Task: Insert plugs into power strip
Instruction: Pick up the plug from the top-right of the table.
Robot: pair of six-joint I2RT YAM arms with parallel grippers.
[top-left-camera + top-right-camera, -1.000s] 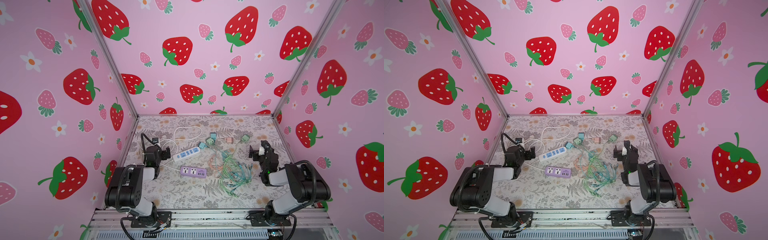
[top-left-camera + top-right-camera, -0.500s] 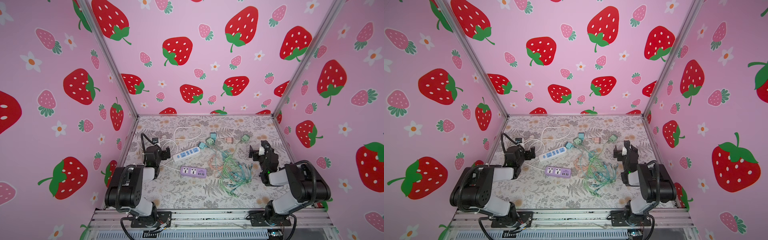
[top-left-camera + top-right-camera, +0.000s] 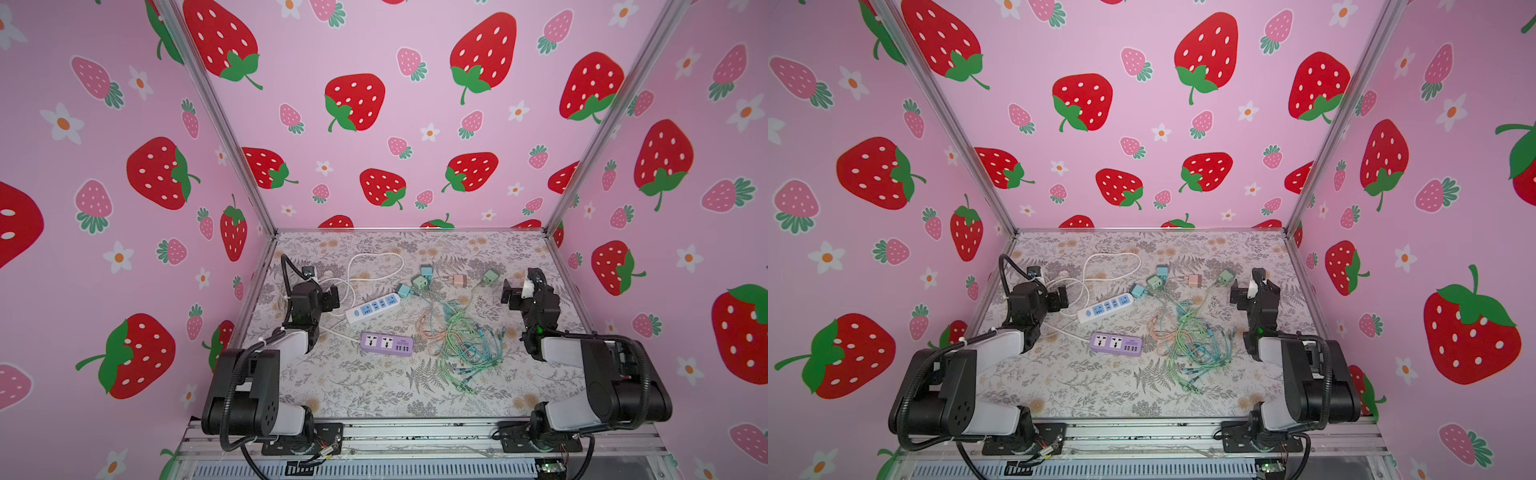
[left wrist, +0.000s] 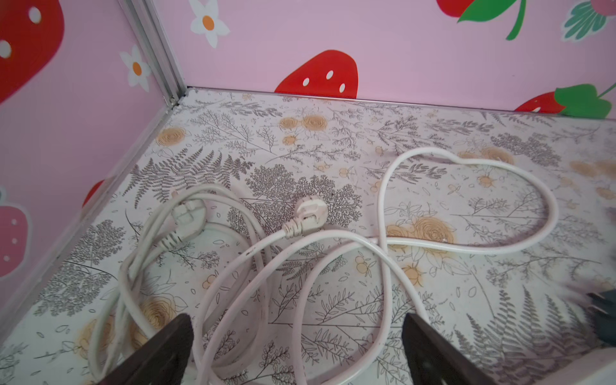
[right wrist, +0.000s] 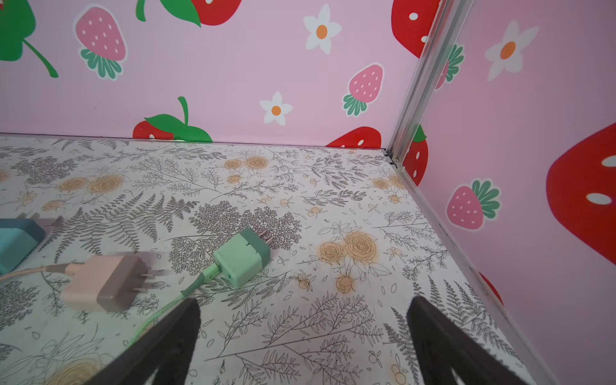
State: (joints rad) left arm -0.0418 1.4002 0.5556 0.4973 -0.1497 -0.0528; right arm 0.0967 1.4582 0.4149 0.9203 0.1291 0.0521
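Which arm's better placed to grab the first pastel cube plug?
Right. The open right gripper has the mint green cube plug with metal prongs lying just ahead; the open left gripper faces only white cords.

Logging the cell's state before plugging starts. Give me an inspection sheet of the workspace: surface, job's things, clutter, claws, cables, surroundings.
Surface: floral-print tabletop, no spills seen.
Job's things: five pastel cube plugs lie loose toward the back; none sits in the white power strip or the purple power strip.
Clutter: nothing seen.
Claws: left claw open, empty, by the white cords; right claw open, empty, near the mint green plug.
Cables: thin pastel cables tangled in a heap beside the purple power strip; white cords looped and crossing.
Surroundings: pink strawberry-print walls, metal frame posts.
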